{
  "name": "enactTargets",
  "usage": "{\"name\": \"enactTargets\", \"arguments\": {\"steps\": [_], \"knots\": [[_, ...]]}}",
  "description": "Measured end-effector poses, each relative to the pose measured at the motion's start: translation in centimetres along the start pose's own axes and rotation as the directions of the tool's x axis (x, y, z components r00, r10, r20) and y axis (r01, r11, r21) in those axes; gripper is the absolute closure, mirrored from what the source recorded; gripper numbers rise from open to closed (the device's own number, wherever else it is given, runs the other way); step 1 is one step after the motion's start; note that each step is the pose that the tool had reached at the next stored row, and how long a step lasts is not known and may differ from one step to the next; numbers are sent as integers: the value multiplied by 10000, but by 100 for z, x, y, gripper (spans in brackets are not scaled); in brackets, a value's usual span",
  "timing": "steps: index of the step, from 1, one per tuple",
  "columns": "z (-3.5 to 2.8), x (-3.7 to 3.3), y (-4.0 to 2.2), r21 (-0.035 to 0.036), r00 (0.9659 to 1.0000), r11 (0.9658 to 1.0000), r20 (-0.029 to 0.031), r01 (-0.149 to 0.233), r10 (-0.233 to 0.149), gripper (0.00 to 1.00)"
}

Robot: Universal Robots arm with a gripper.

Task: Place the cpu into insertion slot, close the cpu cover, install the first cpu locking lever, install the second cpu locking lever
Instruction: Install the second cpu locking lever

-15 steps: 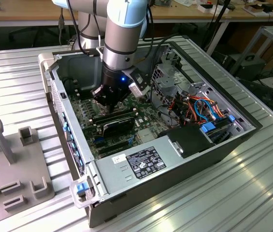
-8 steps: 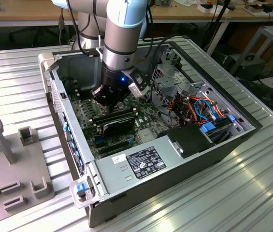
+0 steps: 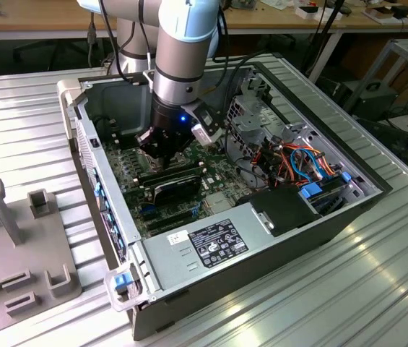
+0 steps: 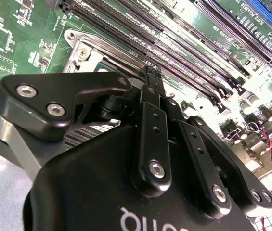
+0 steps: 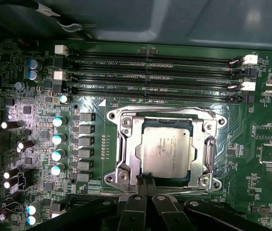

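I am seeing the arm's black two-finger gripper (image 5: 144, 182) (image 4: 151, 77) (image 3: 162, 155) reaching down inside the case with its slim fingertips pressed together, touching the near edge of the silvery-framed square insertion slot (image 5: 110, 179); nothing is pinched between them. The small flat square silver-grey cpu (image 5: 167, 150) is sitting in that slot, and the thin silvery windowed cpu cover (image 5: 127, 144) is lying flat around it. The green motherboard (image 5: 251, 159) is spreading out around the slot, with long black memory slots (image 5: 155, 74) just beside it. The open grey metal computer case (image 3: 276, 246) is lying on a ribbed aluminium table (image 3: 377, 289), a grey fixture plate (image 3: 16, 246) is resting at the exterior view's left, and a wooden desk (image 3: 45, 22) is standing behind.
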State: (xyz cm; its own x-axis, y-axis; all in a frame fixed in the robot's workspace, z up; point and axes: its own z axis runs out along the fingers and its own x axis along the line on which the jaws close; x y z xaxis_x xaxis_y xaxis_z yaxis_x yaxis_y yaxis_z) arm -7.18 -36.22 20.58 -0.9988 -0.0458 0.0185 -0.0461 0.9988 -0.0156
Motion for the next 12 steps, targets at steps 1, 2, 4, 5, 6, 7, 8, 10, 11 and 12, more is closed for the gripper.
{"name": "enactTargets", "arguments": {"steps": [1, 2, 4, 5, 6, 7, 8, 10, 11, 12], "knots": [[1, 0, 1, 0, 10000, 10000, 0, 0, 0, 89], [2, 0, 2, 0, 10000, 10000, 0, 1, -1, 89], [4, 0, 5, 1, 10000, 10000, 0, 0, 0, 89], [5, 0, 8, 1, 10000, 10000, -1, 0, 0, 89], [6, 0, 10, 1, 10000, 10000, -1, 0, 0, 89], [7, 0, 12, 0, 10000, 10000, 0, -1, 1, 89], [8, 0, 15, 1, 10000, 10000, -1, 0, 0, 89], [10, -1, 20, 0, 10000, 10000, 0, 0, 0, 89], [11, -1, 22, 0, 10000, 10000, 0, 0, 0, 89], [13, -1, 25, 2, 10000, 10000, -1, 0, 0, 89]]}}
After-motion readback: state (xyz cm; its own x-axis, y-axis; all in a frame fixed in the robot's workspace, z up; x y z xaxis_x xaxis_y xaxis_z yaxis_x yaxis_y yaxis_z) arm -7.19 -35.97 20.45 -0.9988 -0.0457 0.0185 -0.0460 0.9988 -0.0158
